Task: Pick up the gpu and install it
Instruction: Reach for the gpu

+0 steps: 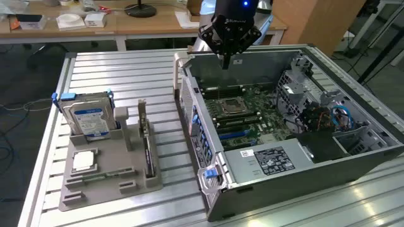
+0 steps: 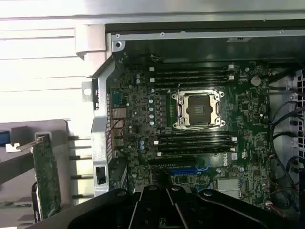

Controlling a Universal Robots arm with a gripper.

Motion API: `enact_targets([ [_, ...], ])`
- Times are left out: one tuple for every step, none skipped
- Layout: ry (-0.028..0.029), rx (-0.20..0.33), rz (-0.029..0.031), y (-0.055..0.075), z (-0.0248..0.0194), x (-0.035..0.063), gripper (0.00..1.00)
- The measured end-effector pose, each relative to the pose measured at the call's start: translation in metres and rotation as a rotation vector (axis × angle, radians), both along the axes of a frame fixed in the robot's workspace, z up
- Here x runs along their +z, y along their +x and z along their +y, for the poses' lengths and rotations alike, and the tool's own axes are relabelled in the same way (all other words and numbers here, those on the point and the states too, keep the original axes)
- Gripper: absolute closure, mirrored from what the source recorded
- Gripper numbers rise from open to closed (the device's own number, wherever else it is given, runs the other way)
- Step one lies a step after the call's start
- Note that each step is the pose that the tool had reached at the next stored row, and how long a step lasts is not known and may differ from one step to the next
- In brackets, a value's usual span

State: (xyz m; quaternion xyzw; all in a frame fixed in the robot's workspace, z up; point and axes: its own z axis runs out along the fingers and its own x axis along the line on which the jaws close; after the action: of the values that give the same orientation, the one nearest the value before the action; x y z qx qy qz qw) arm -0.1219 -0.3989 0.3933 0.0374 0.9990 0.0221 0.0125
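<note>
The gpu stands on its edge in a slot of the grey holder, at the exterior view's left of the open computer case. In the wrist view the gpu shows a greenish face, with its metal bracket at the top end. My gripper hangs over the far end of the case, above the motherboard, well apart from the gpu. Its fingers are shut together with nothing between them.
A silver hard drive with a blue-white label stands at the holder's far end, and a small square chip lies in front of it. The case holds a CPU socket, memory slots and cables. A desk stands behind the slatted table.
</note>
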Motion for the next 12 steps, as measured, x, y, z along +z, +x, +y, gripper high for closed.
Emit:
enact_targets([
  [0.0,0.0,-0.0001,0.0,0.0,0.0,0.89],
  [0.0,0.0,0.0,0.0,0.0,0.0,0.89],
  [0.0,0.0,0.0,0.0,0.0,0.0,0.89],
  [0.0,0.0,0.0,0.0,0.0,0.0,0.89],
  [0.0,0.0,-0.0001,0.0,0.0,0.0,0.89],
  [0.0,0.0,0.0,-0.0001,0.0,0.0,0.89],
  [0.0,0.0,-0.0001,-0.0002,0.0,0.0,0.89],
  [0.0002,0.0,-0.0002,-0.0002,0.0,0.0,0.89],
  [0.0004,0.0,-0.0002,-0.0002,0.0,0.0,0.89],
  [0.0005,0.0,-0.0001,-0.0002,0.0,0.0,0.89],
  [0.0007,0.0,-0.0002,-0.0003,0.0,0.0,0.89],
  [0.0013,0.0,-0.0001,-0.0004,0.0,0.0,0.89],
])
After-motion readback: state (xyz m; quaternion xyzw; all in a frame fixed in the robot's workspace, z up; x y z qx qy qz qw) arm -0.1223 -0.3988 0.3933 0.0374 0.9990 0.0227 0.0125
